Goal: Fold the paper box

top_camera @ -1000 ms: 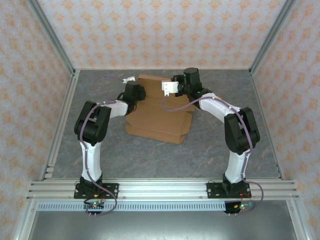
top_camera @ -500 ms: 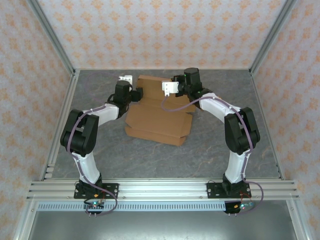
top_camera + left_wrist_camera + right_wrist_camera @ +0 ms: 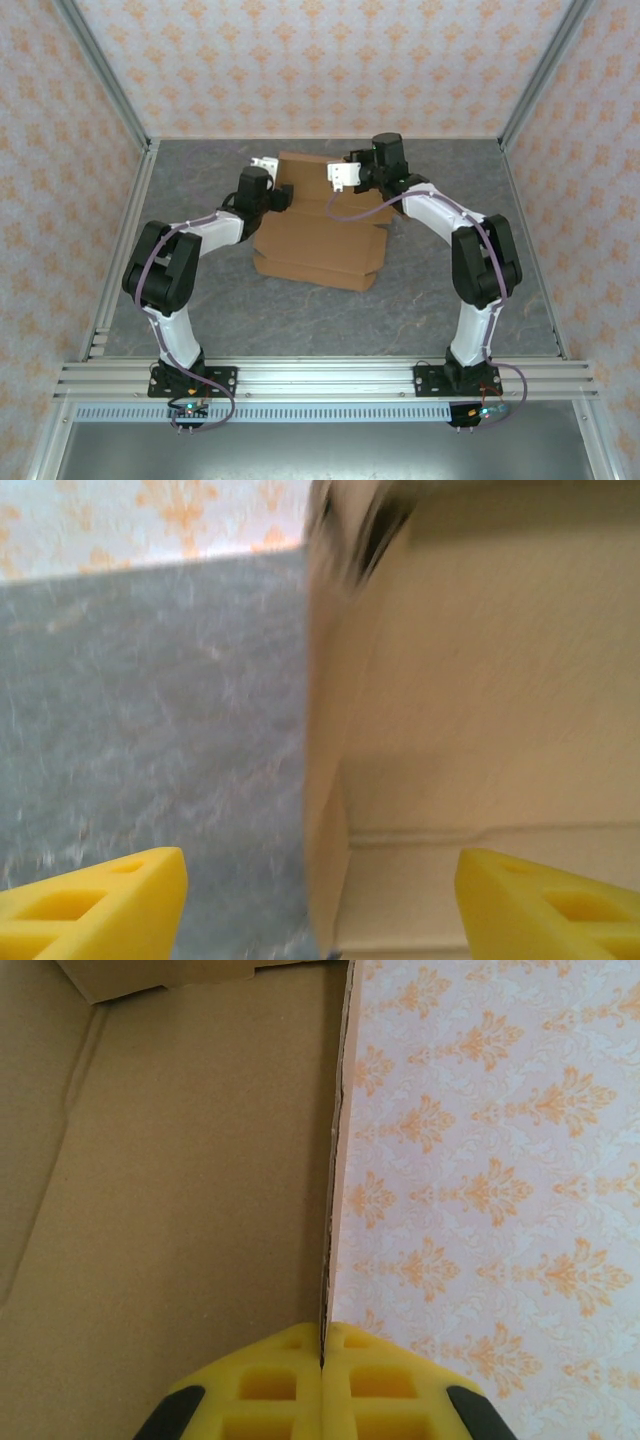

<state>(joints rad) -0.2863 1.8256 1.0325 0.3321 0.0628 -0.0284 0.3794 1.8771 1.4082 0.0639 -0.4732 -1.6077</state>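
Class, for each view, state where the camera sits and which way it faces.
Top external: high behind the bases, looking down on left arm, right arm, table, paper box.
Left wrist: on that left arm, facing box edge and table; open left pincer.
Right wrist: on the right arm, facing wallpaper; right pincer shut on the box's panel.
Shared: paper box.

Soft, even light; one wrist picture smeared.
From above the brightness is diffuse and free of glare, and the paper box [image 3: 318, 240] casts only a faint shadow on the grey table [image 3: 430, 290]. In the left wrist view the cardboard is blurred and washed pale, its upper edge streaked, with a soft shadow band above its fold. The right wrist view is crisp, with the wallpaper [image 3: 480, 1160] sharply printed and the cardboard grain clear.
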